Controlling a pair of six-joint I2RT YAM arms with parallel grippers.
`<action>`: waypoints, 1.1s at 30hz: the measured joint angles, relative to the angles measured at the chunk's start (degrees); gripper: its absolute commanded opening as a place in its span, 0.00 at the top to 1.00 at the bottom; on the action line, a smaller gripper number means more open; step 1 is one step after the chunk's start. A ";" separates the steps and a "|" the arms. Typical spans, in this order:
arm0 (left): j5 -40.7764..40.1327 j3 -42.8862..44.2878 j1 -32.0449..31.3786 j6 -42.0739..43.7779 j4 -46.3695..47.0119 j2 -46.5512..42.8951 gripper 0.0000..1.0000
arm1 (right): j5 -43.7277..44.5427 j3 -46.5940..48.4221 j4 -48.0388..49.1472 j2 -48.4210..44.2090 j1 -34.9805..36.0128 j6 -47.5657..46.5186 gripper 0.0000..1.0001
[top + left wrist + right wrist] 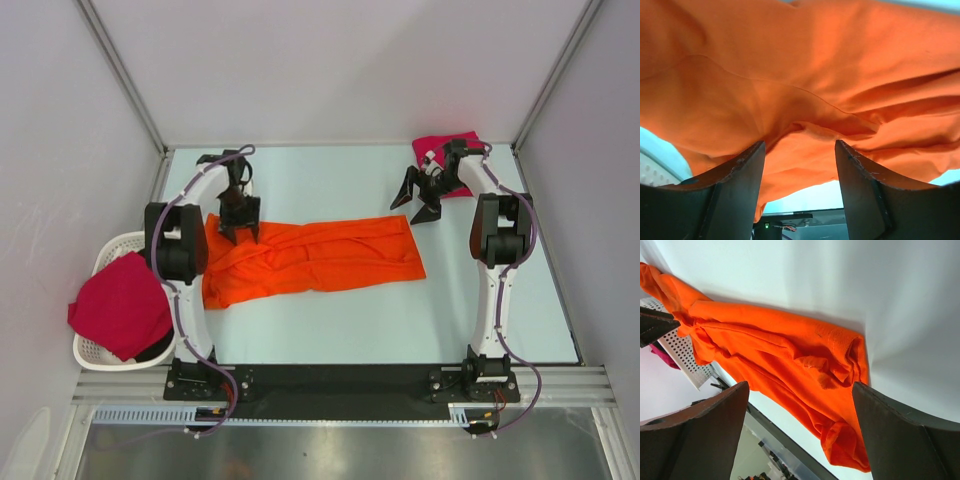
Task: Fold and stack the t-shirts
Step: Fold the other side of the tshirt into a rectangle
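Orange t-shirt (320,255) — soft cotton, creased, long rumpled strip.

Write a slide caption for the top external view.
Left gripper poised over the orange t-shirt, right gripper open beside a folded crimson t-shirt; another crimson shirt drapes the basket.

No legible text, label, brand, number or sign anywhere in the three views.
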 measured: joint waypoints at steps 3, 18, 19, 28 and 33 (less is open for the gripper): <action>1.16 -0.61 -0.46 0.17 0.20 -0.81 0.58 | 0.00 0.00 -0.04 0.00 0.02 0.00 0.11; 1.73 -2.84 -1.25 1.11 0.66 -1.92 1.00 | 0.00 0.00 -0.20 0.00 0.02 -0.09 0.11; 1.49 -3.91 -1.27 1.09 0.92 -2.84 1.00 | 0.00 0.00 -0.22 0.00 0.02 -0.13 0.11; 0.20 -14.71 -4.00 0.37 -0.02 -14.47 1.00 | -0.02 0.00 -0.31 0.00 0.02 -0.17 0.11; -0.42 -19.58 -7.15 -0.50 0.00 -15.74 0.60 | -0.04 0.00 -0.33 0.00 0.04 -0.17 0.11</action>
